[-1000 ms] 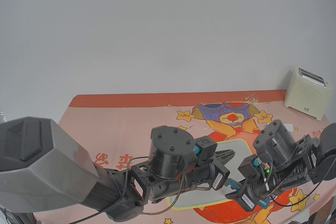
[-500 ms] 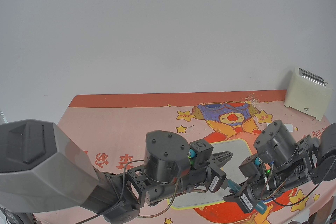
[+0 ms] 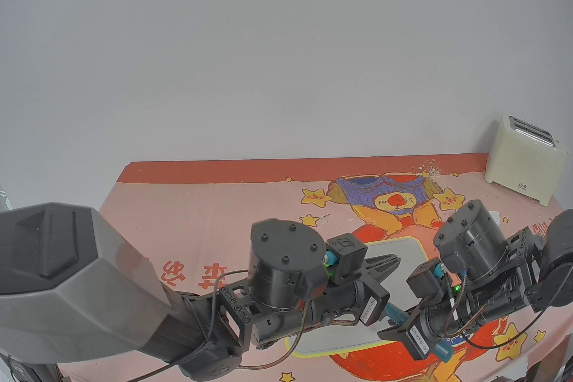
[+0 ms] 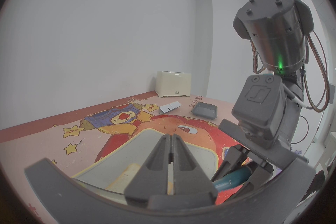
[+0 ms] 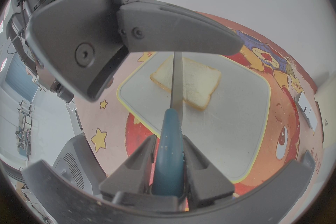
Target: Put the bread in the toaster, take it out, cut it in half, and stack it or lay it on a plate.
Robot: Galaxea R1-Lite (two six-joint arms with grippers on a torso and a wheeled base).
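1. Cutting appears to be the step in hand. Nearest the robot, the right end effector (image 5: 170, 165) is clamped on the teal handle of a knife (image 5: 174, 119), its blade lined up over the middle of the bread (image 5: 196, 83).
2. The left end effector (image 4: 171, 151), fingers pressed together and holding nothing, hangs close above the slice. Whether it touches cannot be told.
3. The bread lies flat and uncut on a white cutting board (image 5: 238, 123). The next move likely calls for a straight downward press along the centre line, without the slice sliding.
4. Farther off on the surface (image 3: 209, 210) sit a small grey plate (image 4: 204, 115) and, against the wall, the toaster (image 3: 525, 159).
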